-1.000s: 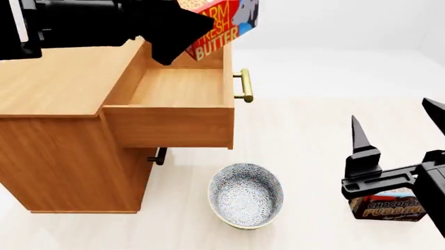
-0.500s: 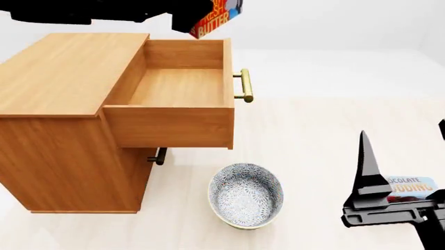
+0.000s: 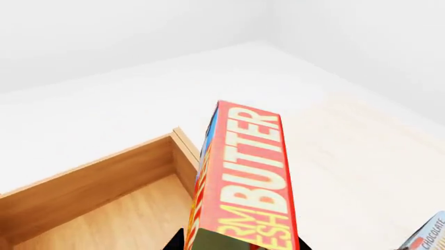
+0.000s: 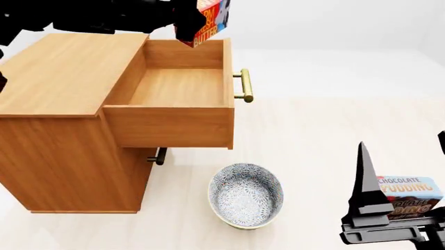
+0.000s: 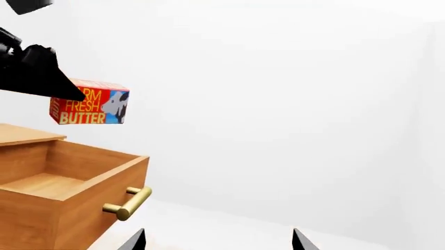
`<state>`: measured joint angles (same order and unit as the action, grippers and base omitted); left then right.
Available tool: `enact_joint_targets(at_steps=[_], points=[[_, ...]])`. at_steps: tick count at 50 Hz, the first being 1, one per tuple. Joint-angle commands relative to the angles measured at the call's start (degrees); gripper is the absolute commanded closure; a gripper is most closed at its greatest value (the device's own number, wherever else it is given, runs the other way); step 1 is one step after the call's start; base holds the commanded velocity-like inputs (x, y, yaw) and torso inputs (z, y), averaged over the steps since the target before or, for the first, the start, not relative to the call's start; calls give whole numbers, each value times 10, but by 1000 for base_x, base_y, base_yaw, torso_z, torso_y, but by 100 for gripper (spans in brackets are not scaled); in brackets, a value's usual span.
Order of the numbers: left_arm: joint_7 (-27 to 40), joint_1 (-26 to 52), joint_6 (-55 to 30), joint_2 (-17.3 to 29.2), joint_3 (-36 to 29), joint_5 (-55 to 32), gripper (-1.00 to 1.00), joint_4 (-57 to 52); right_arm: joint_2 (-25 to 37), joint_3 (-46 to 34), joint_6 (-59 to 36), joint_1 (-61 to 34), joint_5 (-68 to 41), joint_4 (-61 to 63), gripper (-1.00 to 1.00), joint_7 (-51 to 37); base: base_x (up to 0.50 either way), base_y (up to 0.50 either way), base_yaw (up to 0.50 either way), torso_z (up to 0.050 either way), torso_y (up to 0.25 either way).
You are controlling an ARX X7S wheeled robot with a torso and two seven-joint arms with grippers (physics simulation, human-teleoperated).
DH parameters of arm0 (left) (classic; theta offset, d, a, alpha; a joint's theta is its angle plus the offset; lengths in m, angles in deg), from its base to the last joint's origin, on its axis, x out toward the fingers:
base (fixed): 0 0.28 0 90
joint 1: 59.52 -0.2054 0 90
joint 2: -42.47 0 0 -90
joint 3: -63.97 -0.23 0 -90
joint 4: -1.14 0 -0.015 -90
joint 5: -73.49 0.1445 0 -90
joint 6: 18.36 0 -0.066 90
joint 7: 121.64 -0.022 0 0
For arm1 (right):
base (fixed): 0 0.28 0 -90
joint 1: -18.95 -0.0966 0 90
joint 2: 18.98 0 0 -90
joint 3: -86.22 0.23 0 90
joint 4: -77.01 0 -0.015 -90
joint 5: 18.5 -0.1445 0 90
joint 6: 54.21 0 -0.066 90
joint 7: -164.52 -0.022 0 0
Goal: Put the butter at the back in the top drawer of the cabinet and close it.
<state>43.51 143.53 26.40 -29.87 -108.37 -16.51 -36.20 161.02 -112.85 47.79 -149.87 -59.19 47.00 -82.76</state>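
The butter [image 4: 210, 20] is a red-yellow carton held in the air above the far back end of the open top drawer [image 4: 177, 86] of the cabinet [image 4: 62, 78]. My left gripper [image 4: 186, 22] is shut on the butter. In the left wrist view the butter [image 3: 245, 192] stands out from the left gripper [image 3: 240, 245] over the drawer's back corner [image 3: 104, 208]. The right wrist view shows the butter [image 5: 90, 102] well above the drawer [image 5: 62, 192]. My right gripper [image 4: 402, 139] is open and empty, low at the near right; its jaws stand wide apart [image 5: 217, 239].
A patterned bowl [image 4: 247, 195] sits on the floor in front of the cabinet. A chocolate pudding box [image 4: 410, 195] lies at the near right, by my right gripper. The drawer's brass handle [image 4: 245, 86] sticks out right; a lower drawer's handle [image 4: 158, 156] shows beneath.
My left gripper has carried the butter farther back, then slightly down, over the drawer's back end. My right gripper has dropped lower in the view, uncovering the pudding box.
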Motion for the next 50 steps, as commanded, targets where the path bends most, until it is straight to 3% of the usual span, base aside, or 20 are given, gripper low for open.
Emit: enact_joint_targets(at_steps=[1, 25, 50], points=[[-18, 4, 12, -28, 14, 20, 100, 65, 0, -2, 4, 5, 10, 0, -100, -1, 0, 0, 0, 0, 0], [-87, -31, 40, -96, -17, 62, 100, 197, 0, -6, 5, 13, 21, 0, -100, -6, 0, 0, 0, 0, 1], [-101, -62, 46, -112, 0, 77, 100, 223, 0, -9, 9, 19, 32, 0, -100, -10, 0, 0, 0, 0, 1]])
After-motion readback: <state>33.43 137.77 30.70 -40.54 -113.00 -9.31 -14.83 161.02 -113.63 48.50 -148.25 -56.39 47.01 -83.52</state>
